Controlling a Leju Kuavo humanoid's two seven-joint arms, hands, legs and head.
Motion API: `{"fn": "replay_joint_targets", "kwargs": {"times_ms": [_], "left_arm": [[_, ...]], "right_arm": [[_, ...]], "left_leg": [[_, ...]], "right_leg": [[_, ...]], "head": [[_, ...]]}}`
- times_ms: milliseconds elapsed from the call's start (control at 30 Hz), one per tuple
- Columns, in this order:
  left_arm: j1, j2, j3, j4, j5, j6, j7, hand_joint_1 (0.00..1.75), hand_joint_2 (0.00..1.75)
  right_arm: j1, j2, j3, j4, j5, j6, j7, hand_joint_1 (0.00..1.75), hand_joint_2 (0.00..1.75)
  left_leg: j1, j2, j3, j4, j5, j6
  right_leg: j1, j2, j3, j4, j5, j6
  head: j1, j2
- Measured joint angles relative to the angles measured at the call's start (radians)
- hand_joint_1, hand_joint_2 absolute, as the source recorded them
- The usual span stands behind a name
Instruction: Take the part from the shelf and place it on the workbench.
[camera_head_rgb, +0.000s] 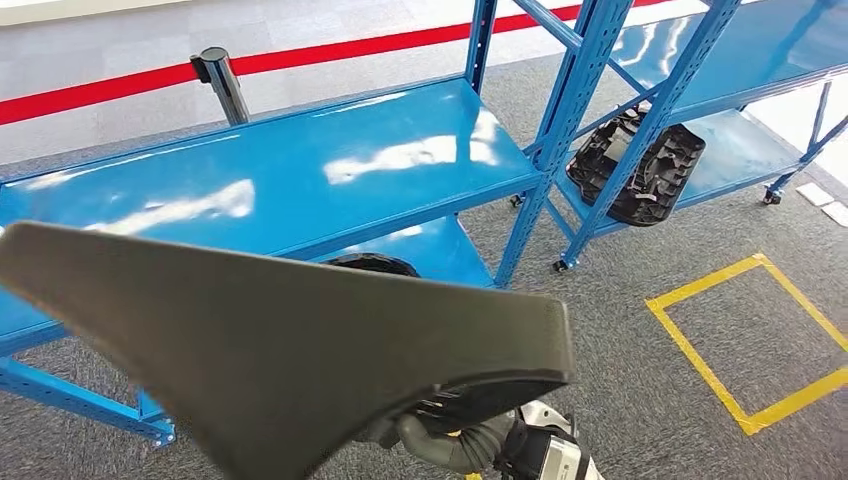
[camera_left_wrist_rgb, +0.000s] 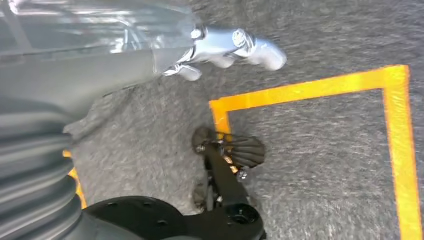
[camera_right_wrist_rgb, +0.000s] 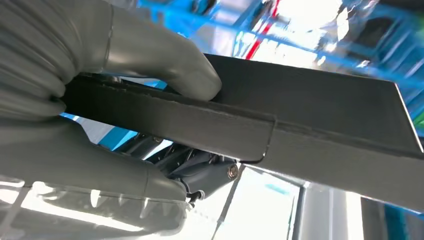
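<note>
A large dark grey wedge-shaped part (camera_head_rgb: 280, 340) fills the lower left of the head view, held up close to the camera. My right hand (camera_head_rgb: 465, 435) grips it from beneath at its narrow end. In the right wrist view the thumb (camera_right_wrist_rgb: 165, 62) presses on the part's (camera_right_wrist_rgb: 320, 120) flat face and the darker fingers clamp it from the other side. My left hand (camera_left_wrist_rgb: 235, 47) hangs over the grey carpet with its fingers loosely extended and nothing in them.
A blue shelf unit (camera_head_rgb: 300, 175) stands straight ahead, and a black part (camera_head_rgb: 372, 264) peeks out on its lower level. A second blue rack at the right holds black moulded parts (camera_head_rgb: 640, 165). A yellow tape square (camera_head_rgb: 760, 340) marks the carpet at right. A red barrier belt (camera_head_rgb: 100, 88) runs behind.
</note>
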Motion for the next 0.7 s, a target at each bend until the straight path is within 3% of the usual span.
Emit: {"fn": "replay_joint_targets", "kwargs": {"times_ms": [67, 100, 133, 167, 233, 300, 367, 400, 467, 533, 600, 633, 700], "left_arm": [[0.001, -0.002, 0.0, 0.0, -0.009, 0.0, 0.002, 0.0, 1.75], [0.001, -0.003, 0.0, 0.0, -0.014, 0.0, 0.003, 0.0, 1.75], [0.0, -0.005, 0.0, 0.001, -0.02, 0.0, 0.003, 0.0, 1.75], [-0.002, -0.008, -0.001, 0.001, -0.025, 0.0, 0.003, 0.0, 1.75], [-0.005, -0.014, -0.003, 0.002, -0.034, -0.002, 0.003, 0.0, 1.75], [-0.006, -0.019, -0.007, 0.003, -0.045, -0.002, 0.003, 0.0, 1.75], [-0.007, -0.024, -0.011, 0.004, -0.053, -0.003, 0.003, 0.0, 1.75], [-0.007, -0.027, -0.013, 0.004, -0.056, -0.003, 0.003, 0.0, 1.75], [-0.009, -0.031, -0.019, 0.005, -0.06, -0.003, 0.003, 0.0, 1.75], [-0.007, -0.033, -0.023, 0.005, -0.064, -0.003, 0.005, 0.0, 1.75], [-0.003, -0.035, -0.026, 0.006, -0.066, -0.003, 0.007, 0.0, 1.75], [-0.002, -0.035, -0.027, 0.007, -0.066, -0.003, 0.007, 0.0, 1.75], [-0.002, -0.035, -0.029, 0.008, -0.067, -0.003, 0.007, 0.0, 1.75]], "right_arm": [[0.001, -0.001, 0.0, 0.003, 0.015, -0.017, 0.007, 1.75, 1.75], [0.002, -0.001, 0.0, 0.004, 0.021, -0.021, 0.01, 1.75, 1.75], [0.003, -0.002, 0.0, 0.005, 0.028, -0.026, 0.014, 1.75, 1.75], [0.004, -0.002, 0.0, 0.006, 0.037, -0.031, 0.02, 1.75, 1.75], [0.005, -0.002, 0.0, 0.006, 0.058, -0.045, 0.033, 1.75, 1.75], [0.006, -0.002, 0.0, 0.006, 0.079, -0.061, 0.046, 1.75, 1.75], [0.012, -0.002, -0.001, 0.006, 0.094, -0.077, 0.057, 1.75, 1.75], [0.015, -0.002, -0.001, 0.006, 0.1, -0.084, 0.061, 1.75, 1.75], [0.019, -0.001, -0.003, 0.006, 0.111, -0.098, 0.067, 1.75, 1.75], [0.024, 0.0, -0.01, 0.005, 0.123, -0.115, 0.075, 1.75, 1.75], [0.035, 0.0, -0.021, 0.005, 0.128, -0.125, 0.08, 1.75, 1.75], [0.041, 0.0, -0.027, 0.005, 0.129, -0.127, 0.081, 1.75, 1.75], [0.049, 0.0, -0.036, 0.004, 0.133, -0.128, 0.081, 1.75, 1.75]], "left_leg": [[-0.002, 0.024, -0.001, 0.0, -0.001, 0.003], [-0.003, 0.035, -0.001, 0.0, -0.001, 0.003], [-0.003, 0.045, -0.001, 0.0, -0.002, 0.004], [-0.003, 0.053, 0.0, 0.0, -0.003, 0.003], [-0.006, 0.066, 0.003, 0.0, -0.006, 0.0], [-0.011, 0.077, 0.005, -0.001, -0.007, -0.007], [-0.013, 0.089, 0.01, -0.008, -0.007, -0.017], [-0.013, 0.087, 0.013, -0.007, -0.011, -0.021], [-0.011, 0.06, -0.002, 0.039, -0.045, -0.027], [-0.01, 0.025, -0.057, 0.164, -0.109, -0.029], [-0.01, 0.015, -0.105, 0.266, -0.14, -0.03], [-0.009, 0.015, -0.107, 0.266, -0.126, -0.03], [-0.005, 0.003, -0.061, 0.156, -0.056, -0.032]], "right_leg": [[-0.001, -0.009, -0.063, 0.127, -0.049, 0.002], [-0.001, -0.009, -0.077, 0.157, -0.052, 0.002], [-0.001, -0.011, -0.072, 0.146, -0.035, 0.001], [-0.001, -0.016, -0.046, 0.094, -0.003, 0.0], [0.006, -0.048, 0.024, -0.048, 0.054, -0.005], [0.015, -0.072, 0.057, -0.119, 0.068, -0.01], [0.016, -0.062, 0.057, -0.124, 0.067, -0.015], [0.013, -0.055, 0.058, -0.127, 0.07, -0.02], [0.005, -0.042, 0.062, -0.134, 0.075, -0.034], [0.004, -0.029, 0.062, -0.135, 0.076, -0.043], [0.005, -0.011, 0.062, -0.134, 0.075, -0.045], [0.004, -0.002, 0.063, -0.133, 0.075, -0.045], [0.001, 0.018, 0.063, -0.126, 0.073, -0.041]], "head": [[0.0, 0.0], [0.0, 0.0], [0.0, 0.0], [0.0, 0.0], [0.0, 0.0], [0.0, 0.0], [-0.001, 0.0], [-0.001, 0.0], [-0.001, 0.0], [-0.001, 0.0], [-0.001, 0.0], [-0.001, 0.0], [-0.001, 0.0]]}}
